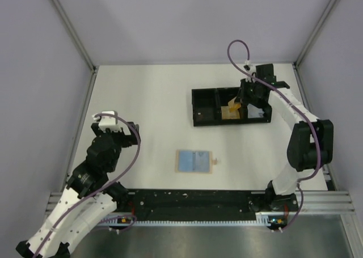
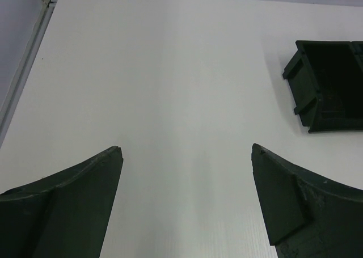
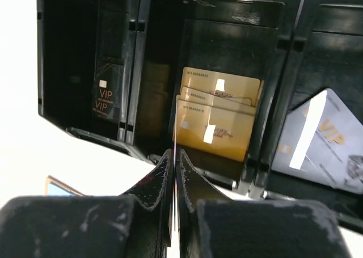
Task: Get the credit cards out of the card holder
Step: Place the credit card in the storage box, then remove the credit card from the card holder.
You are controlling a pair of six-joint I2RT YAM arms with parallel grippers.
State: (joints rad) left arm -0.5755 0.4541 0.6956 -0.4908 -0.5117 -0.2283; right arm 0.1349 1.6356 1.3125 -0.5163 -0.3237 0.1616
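The card holder (image 1: 194, 161) lies open and flat at the table's middle front, its blue-grey panels up inside a tan border; one corner (image 3: 57, 185) shows in the right wrist view. My right gripper (image 1: 241, 103) hangs over the black tray (image 1: 204, 106), shut on a thin credit card (image 3: 176, 140) seen edge-on between its fingers (image 3: 174, 153). Gold cards (image 3: 218, 122) stand in the tray's middle compartment just beyond the held card. My left gripper (image 1: 122, 134) sits at the left, well away from the holder, open over bare table (image 2: 186, 150).
The black tray (image 3: 133, 71) has three compartments: a black VIP card (image 3: 105, 96) in the left one, a grey VIP card (image 3: 320, 139) in the right one. One tray corner (image 2: 329, 85) shows in the left wrist view. Frame posts and walls enclose the table.
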